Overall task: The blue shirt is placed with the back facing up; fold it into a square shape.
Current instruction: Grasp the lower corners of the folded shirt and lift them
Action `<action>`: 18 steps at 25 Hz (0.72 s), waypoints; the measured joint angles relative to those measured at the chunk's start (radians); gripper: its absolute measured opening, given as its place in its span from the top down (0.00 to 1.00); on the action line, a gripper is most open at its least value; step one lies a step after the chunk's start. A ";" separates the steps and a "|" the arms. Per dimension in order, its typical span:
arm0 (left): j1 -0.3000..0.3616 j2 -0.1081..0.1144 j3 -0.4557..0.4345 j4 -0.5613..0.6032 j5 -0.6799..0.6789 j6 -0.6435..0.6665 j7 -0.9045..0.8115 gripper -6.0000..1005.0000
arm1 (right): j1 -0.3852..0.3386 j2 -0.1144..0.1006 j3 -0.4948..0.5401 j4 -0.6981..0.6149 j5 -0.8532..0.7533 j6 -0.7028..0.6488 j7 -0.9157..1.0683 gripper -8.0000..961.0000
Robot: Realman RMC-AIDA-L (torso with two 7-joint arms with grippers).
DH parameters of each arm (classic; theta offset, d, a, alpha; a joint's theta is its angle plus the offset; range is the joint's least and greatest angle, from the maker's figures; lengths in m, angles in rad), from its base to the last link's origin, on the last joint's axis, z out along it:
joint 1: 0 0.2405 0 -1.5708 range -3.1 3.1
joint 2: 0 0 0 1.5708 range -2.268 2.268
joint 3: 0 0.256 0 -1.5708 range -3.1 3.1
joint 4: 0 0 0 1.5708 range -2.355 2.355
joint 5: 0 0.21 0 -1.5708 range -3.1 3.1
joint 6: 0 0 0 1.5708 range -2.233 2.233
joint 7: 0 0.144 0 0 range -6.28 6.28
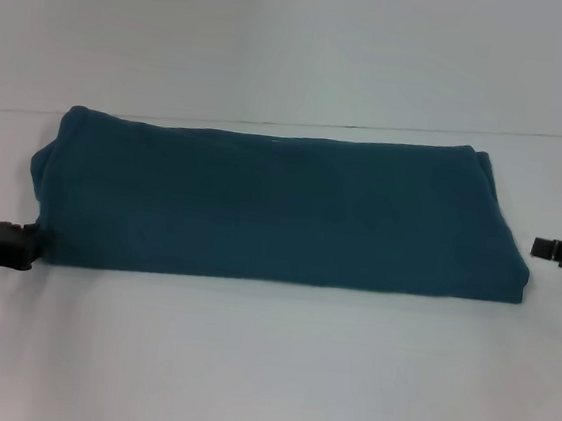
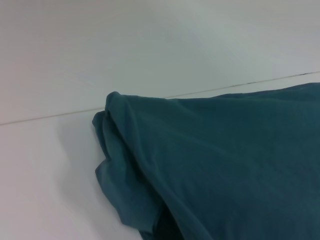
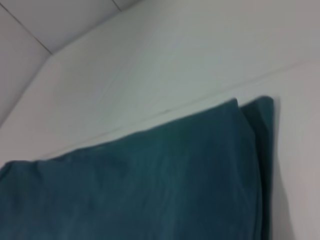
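The blue shirt [image 1: 281,206] lies on the white table [image 1: 264,370], folded into a long flat band that runs left to right. My left gripper [image 1: 28,242] is low at the band's near left corner and touches the fabric edge. The left wrist view shows that end of the shirt [image 2: 225,165] with its layers bunched and slightly lifted. My right gripper [image 1: 540,248] sits just off the band's right end, a small gap away from the cloth. In the right wrist view the shirt [image 3: 150,185] shows its far right corner with a second layer peeking out.
A thin seam [image 1: 270,124] runs across the white surface just behind the shirt. White tabletop extends in front of the band and on both sides.
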 joint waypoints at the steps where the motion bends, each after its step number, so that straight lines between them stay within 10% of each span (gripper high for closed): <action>1: 0.000 0.000 0.000 0.000 0.000 0.000 0.000 0.67 | 0.004 0.000 0.000 0.001 -0.017 0.003 0.011 0.26; 10: -0.003 0.002 0.000 0.007 0.000 0.002 0.000 0.98 | 0.032 0.020 -0.009 0.005 -0.079 0.037 0.053 0.26; 18: -0.004 0.002 0.000 0.009 0.000 0.005 0.000 0.99 | 0.044 0.046 -0.014 0.022 -0.080 0.091 0.042 0.26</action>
